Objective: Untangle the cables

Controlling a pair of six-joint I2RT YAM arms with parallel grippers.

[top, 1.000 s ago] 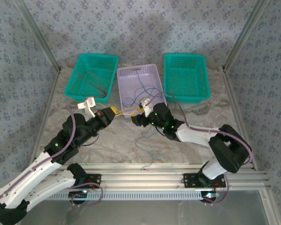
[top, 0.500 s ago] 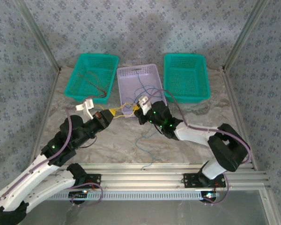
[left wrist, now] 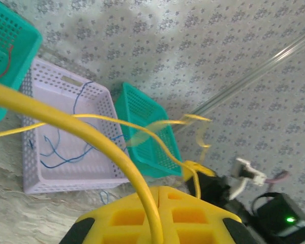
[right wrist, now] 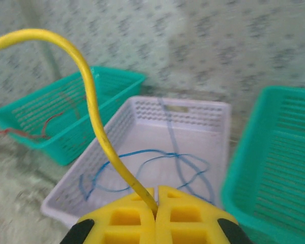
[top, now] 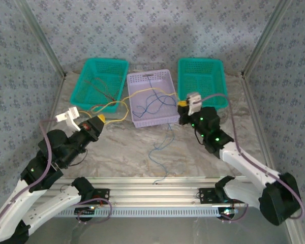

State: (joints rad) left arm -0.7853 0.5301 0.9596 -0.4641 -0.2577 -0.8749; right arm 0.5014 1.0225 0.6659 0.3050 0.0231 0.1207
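Yellow cable (right wrist: pixel 94 114) between both arms' fingers (right wrist: pixel 185 216)

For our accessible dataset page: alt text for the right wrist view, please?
The right gripper is shut on a yellow cable arcing up and left. Behind, a lavender basket holding blue cables sits between two teal baskets.

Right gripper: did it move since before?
Yes. The right gripper slid right, from the front of the purple basket to the near-left corner of the right green basket.
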